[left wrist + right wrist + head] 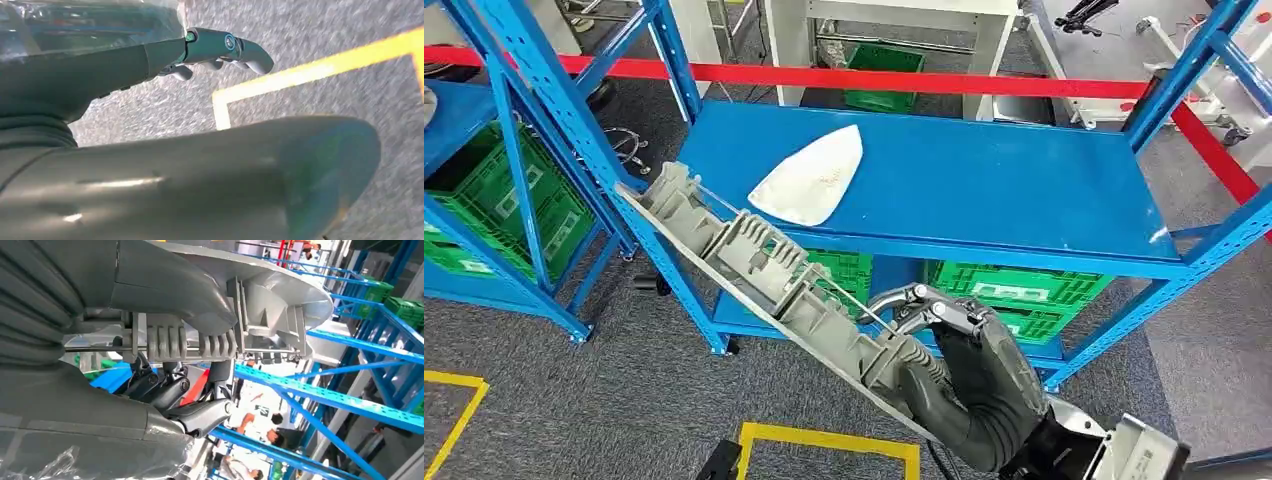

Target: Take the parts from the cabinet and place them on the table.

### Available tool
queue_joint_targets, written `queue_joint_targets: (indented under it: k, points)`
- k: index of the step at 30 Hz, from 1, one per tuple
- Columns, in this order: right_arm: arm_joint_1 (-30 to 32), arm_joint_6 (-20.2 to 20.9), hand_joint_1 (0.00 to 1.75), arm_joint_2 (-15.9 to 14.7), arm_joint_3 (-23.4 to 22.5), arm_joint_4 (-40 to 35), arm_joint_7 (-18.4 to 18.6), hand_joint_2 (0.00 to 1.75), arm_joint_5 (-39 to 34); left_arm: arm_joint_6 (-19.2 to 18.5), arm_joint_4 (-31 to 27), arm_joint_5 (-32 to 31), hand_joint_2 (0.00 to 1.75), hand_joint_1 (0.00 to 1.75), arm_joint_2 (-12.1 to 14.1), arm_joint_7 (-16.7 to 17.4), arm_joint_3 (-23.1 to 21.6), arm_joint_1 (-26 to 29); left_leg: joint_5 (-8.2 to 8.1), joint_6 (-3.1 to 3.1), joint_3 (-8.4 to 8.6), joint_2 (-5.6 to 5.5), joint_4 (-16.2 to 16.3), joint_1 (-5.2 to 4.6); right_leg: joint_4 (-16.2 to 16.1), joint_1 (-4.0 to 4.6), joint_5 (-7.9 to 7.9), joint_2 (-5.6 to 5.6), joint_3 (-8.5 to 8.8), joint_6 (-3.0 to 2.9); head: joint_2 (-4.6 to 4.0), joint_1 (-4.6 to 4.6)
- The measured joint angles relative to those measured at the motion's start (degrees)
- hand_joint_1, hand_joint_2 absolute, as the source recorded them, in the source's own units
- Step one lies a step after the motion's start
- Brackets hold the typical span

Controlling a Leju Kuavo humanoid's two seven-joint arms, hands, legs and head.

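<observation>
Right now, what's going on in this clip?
The robot's right hand grips one end of a long grey ribbed plastic part and holds it slanted in the air in front of the blue shelf. The part's far end reaches over the shelf's front left corner, but it is not set down. A white curved part already lies on the shelf top. The left hand holds nothing and hangs over grey floor with a yellow line. Green crates sit on the lower level.

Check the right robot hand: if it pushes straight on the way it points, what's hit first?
Likely the blue shelf's front edge; the held grey part leads the right robot hand there. Depth unclear.
</observation>
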Motion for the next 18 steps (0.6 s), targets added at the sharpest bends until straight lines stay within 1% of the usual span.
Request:
queue_joint_targets:
  k: [8,10,11,12,13,14,15,16,17,18]
  points:
    - [0.0,0.0,1.75,0.0,0.0,0.0,0.0,1.75,0.0,0.0,0.0,0.0,1.75,0.0,0.0,0.0,0.0,0.0,0.0,0.0,0.0,0.0,0.0,0.0,0.0,0.0,0.0,0.0,0.0,0.0,0.0,0.0]
    - [0.0,0.0,1.75,0.0,-0.02,0.0,-0.02,1.75,-0.04,0.0,0.0,0.0,1.75,0.0,0.0,0.02,0.0,0.01,0.07,0.11,-0.05,0.0,0.01,-0.05,-0.11,-0.03,0.14,0.0,0.01,0.11,0.0,0.0]
    - [-0.01,0.02,1.75,-0.02,-0.09,0.0,-0.02,1.75,-0.11,-0.02,-0.02,0.0,1.75,0.0,-0.13,0.09,-0.04,0.18,1.18,0.89,-0.54,0.14,-0.55,-0.01,-0.6,0.02,1.04,0.09,0.02,0.8,0.0,0.04]
    - [0.01,0.04,1.75,-0.07,-0.09,0.02,-0.02,1.75,-0.11,-0.02,-0.04,0.0,1.75,0.0,-0.24,0.09,-0.04,0.12,1.58,1.19,-0.55,0.3,-0.72,0.5,-0.35,-0.21,0.47,0.13,-0.25,0.83,0.0,0.04]
    - [0.01,0.04,1.75,-0.13,-0.15,0.02,-0.02,1.75,-0.2,-0.07,-0.04,-0.02,1.75,0.0,-0.11,0.09,-0.02,-0.1,3.4,2.0,-2.3,0.48,-0.62,0.27,6.82,-0.33,-8.47,0.24,-2.44,1.26,0.0,0.98]
    - [-0.2,0.07,1.75,-0.33,-0.17,0.24,-0.02,1.75,-0.26,-0.17,-0.09,0.0,1.75,0.0,-0.31,0.11,-0.04,-0.01,7.51,1.48,-9.18,0.38,1.28,-0.53,0.6,0.51,-8.54,0.18,9.99,-0.21,0.0,1.38]
    - [-0.21,0.07,1.75,-0.35,-0.26,0.28,-0.02,1.75,-0.28,-0.15,-0.09,0.0,1.75,0.0,-0.35,0.2,-0.37,0.31,4.39,-0.63,-11.65,0.21,4.25,0.11,-2.62,0.27,-6.51,-0.08,8.61,-2.17,0.0,1.2]
    - [-0.19,0.07,1.75,-0.35,-0.26,0.28,-0.02,1.75,-0.31,-0.15,-0.11,0.02,1.75,0.0,-0.35,0.2,-0.53,0.31,0.84,-0.97,-12.59,0.21,8.17,0.35,-2.53,0.28,-6.04,-0.14,7.91,-2.2,0.0,0.9]
    - [-0.18,0.09,1.75,-0.35,-0.24,0.31,-0.02,1.75,-0.31,-0.15,-0.09,0.0,1.75,0.0,-0.35,0.2,-0.63,0.3,-2.01,-1.26,-13.31,0.22,12.69,0.54,-2.43,0.28,-5.47,-0.15,7.19,-2.21,0.0,0.72]
    - [-0.17,0.09,1.75,-0.35,-0.24,0.33,-0.02,1.75,-0.31,-0.15,-0.09,0.0,1.75,0.0,-0.35,0.2,-0.68,0.29,-3.37,-1.5,-13.69,0.23,16.54,0.64,-2.23,0.29,-4.86,-0.16,6.33,-2.13,0.0,0.74]
